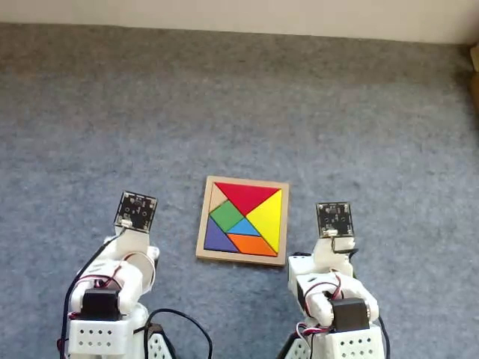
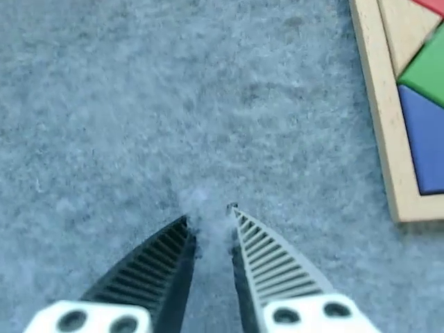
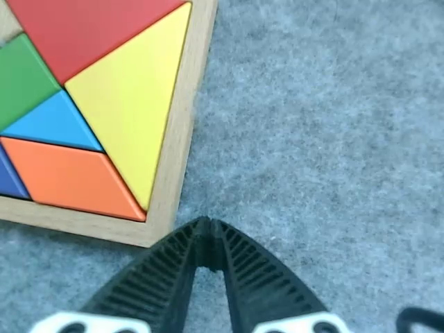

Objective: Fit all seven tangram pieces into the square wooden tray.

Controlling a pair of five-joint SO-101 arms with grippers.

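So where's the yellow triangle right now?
In the high view the yellow triangle sits in the wooden tray against its right edge, between the red triangle and the orange piece, nearest the right gripper.

Worktop (image 1: 359, 112), seen from above, covered edge to edge in grey, carpet-like fabric. The square wooden tray (image 1: 204, 217) lies flat on it, just toward 6 o'clock of the centre. The left arm's base (image 1: 97, 336) stands at 7 o'clock and the right arm's base (image 1: 344, 340) at 5 o'clock. A black cable (image 1: 183, 320) curls on the fabric between the bases.
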